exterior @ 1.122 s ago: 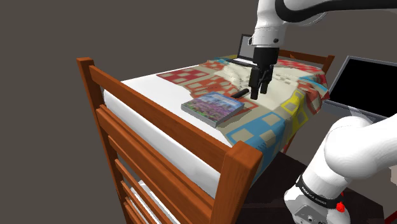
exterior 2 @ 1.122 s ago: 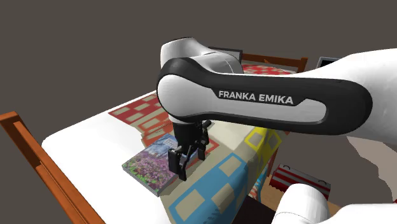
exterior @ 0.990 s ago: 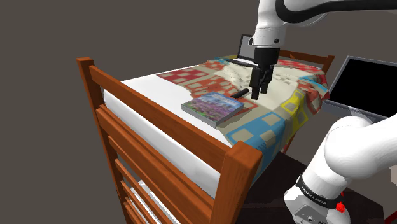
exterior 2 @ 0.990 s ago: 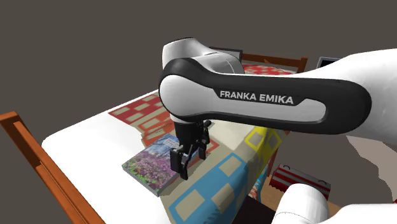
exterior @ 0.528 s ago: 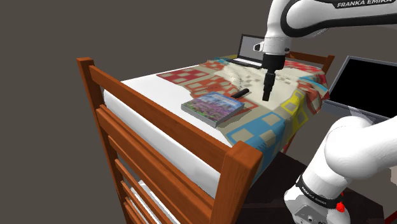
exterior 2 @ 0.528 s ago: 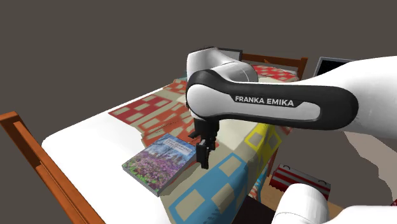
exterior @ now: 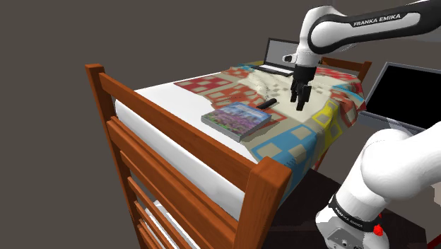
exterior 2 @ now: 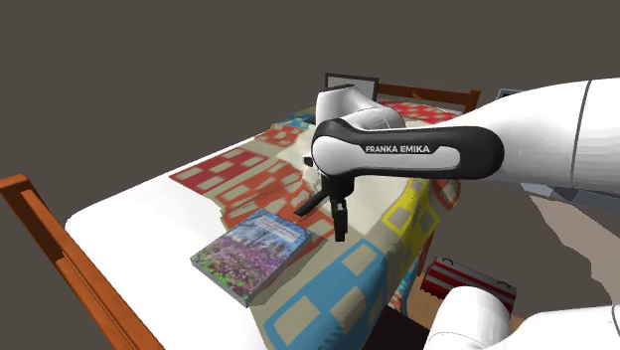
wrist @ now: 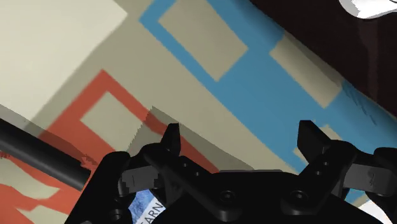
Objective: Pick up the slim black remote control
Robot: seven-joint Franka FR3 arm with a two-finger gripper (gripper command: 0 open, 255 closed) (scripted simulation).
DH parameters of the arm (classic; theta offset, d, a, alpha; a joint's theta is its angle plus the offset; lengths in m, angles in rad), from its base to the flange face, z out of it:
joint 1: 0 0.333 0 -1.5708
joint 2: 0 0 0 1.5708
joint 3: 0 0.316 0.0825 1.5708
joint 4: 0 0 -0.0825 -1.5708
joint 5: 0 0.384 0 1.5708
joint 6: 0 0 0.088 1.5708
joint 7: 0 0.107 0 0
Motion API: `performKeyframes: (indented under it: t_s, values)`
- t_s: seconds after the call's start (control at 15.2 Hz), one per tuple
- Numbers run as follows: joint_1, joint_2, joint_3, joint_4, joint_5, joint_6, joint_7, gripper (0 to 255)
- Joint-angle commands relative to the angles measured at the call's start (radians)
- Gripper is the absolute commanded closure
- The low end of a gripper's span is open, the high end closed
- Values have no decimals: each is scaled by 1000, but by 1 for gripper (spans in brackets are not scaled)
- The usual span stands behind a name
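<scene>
Remote (exterior: 266,104) just beside book (exterior: 238,118), both on bed (exterior: 160,96)

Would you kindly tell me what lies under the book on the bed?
The book rests on a patchwork quilt spread over a white mattress; the quilt patch directly beneath it is covered.

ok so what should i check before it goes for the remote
1. Is the end effector open: ok, its fingers stand apart.
2. Is the slim black remote located: ok, it lies on the quilt next to the book.
3. Is the remote between the fingers: not ok, it lies off to one side of the end effector.
4. Is the end effector down at the remote's level: not ok, it hovers above the quilt.
5. Is the remote free of the book: cannot tell, their edges look very close.
</scene>
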Motion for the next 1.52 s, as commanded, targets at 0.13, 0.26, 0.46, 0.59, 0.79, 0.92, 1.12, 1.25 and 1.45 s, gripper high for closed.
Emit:
performKeyframes:
  t_s: [0.13, 0.26, 0.46, 0.59, 0.79, 0.92, 1.12, 1.25, 1.45]
  values:
    - [33, 103, -117, 43, -46, 106, -224, 0]
    - [58, 166, -174, 78, -50, 155, -335, 0]
    - [105, 272, -261, 142, -30, 227, -507, 0]
    - [141, 350, -317, 193, 4, 270, -629, 0]
    - [194, 483, -396, 278, 92, 325, -827, 0]
    - [220, 581, -438, 342, 177, 351, -970, 0]
    - [224, 739, -466, 450, 331, 366, -1192, 0]
    - [196, 840, -452, 529, 429, 359, -1328, 0]
    - [171, 886, -431, 545, 472, 378, -1381, 0]
